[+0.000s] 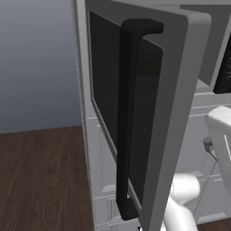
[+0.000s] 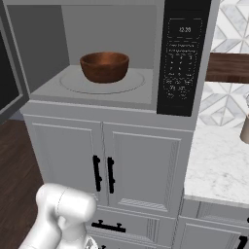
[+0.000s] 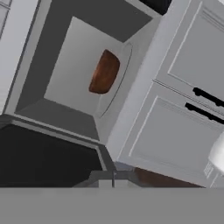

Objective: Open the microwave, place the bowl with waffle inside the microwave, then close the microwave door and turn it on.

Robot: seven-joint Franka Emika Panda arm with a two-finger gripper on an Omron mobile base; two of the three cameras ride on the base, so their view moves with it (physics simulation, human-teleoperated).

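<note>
The microwave (image 2: 44, 44) stands open above the cabinets, with its dark control strip (image 2: 184, 58) on the right. On the turntable inside rests the brown wooden bowl (image 2: 104, 66); its inside, and any waffle in it, is hidden from me. The microwave door (image 1: 176, 90) is swung wide to the left, its black bar handle (image 1: 126, 113) facing me. In the hand view the bowl (image 3: 105, 72) lies far off in the cavity, and the door's dark glass (image 3: 43, 162) sits close by. My gripper (image 3: 113, 183) is shut, its tips pressed together, holding nothing.
Grey cabinet doors with short black handles (image 2: 103, 173) sit below the microwave. A marble counter (image 2: 219, 165) runs to the right, with a wooden shelf (image 2: 228, 67) above it. Dark wooden floor (image 1: 40, 180) spreads to the left of the open door.
</note>
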